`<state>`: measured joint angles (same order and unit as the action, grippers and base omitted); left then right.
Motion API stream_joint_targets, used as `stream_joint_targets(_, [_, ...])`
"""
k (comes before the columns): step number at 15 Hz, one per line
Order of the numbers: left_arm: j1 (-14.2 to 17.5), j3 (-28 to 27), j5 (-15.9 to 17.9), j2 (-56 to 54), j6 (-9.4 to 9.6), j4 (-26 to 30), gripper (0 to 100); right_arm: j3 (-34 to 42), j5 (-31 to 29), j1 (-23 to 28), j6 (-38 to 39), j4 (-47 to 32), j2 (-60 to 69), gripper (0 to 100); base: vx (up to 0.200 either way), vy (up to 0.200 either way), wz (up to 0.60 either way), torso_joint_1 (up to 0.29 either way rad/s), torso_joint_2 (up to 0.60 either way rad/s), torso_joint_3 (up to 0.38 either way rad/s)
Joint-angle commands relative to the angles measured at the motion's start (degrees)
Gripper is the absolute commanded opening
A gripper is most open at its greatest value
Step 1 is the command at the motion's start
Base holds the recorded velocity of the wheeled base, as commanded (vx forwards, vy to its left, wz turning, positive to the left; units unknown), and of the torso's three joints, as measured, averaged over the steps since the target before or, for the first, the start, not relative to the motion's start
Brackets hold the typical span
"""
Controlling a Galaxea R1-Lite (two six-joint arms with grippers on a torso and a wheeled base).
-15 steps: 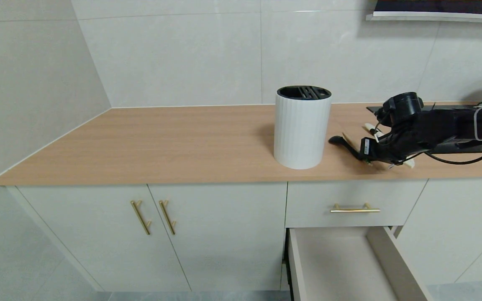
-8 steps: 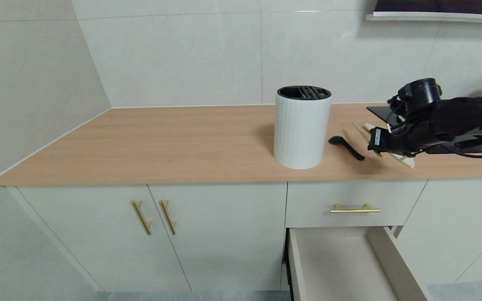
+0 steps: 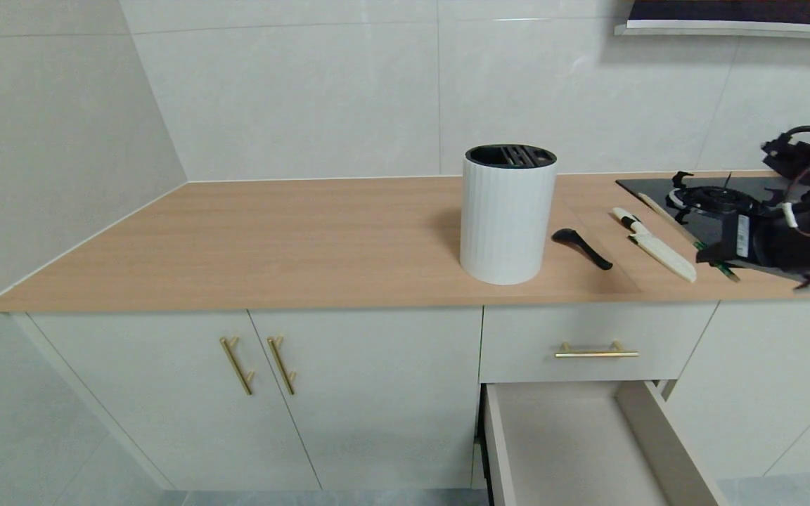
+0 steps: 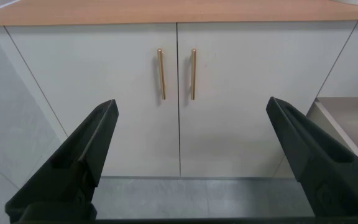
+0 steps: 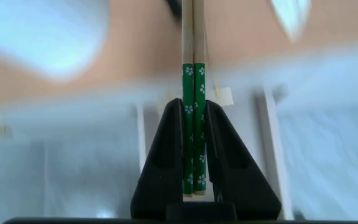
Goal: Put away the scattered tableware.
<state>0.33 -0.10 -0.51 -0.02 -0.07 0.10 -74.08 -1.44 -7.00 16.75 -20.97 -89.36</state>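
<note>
Chopsticks [image 5: 193, 74], 2 of them with green flowered ends, sit pinched side by side between the fingers of the right pincer [image 5: 193, 118], at the far right of the tabletop [image 3: 271, 239] by the stove [image 3: 718, 200]. Left of them lie a white knife [image 3: 658, 247] and a black spoon [image 3: 581, 247], apart from each other, the spoon just right of the white ribbed holder [image 3: 507, 218]. Below the tabletop, 1 drawer [image 3: 560, 443] stands open. The left pincer [image 4: 191, 112] is spread wide, low before the 2 cabinet doors [image 4: 104, 106].
</note>
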Motion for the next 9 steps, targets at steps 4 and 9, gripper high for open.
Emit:
stream_joint_targets(4, [0.02,0.01,-0.02,0.02,-0.01,-0.01,100,16.34,-1.73,-7.77,-0.31,-15.33,21.07,0,0.000,0.000,0.00,0.000,0.00,0.000])
stream_joint_targets(9, [0.02,0.01,-0.02,0.02,-0.10,-0.01,100,23.63,-1.73,-7.94,-0.49,-16.91,14.56,0,0.000,0.000,0.00,0.000,0.00,0.000])
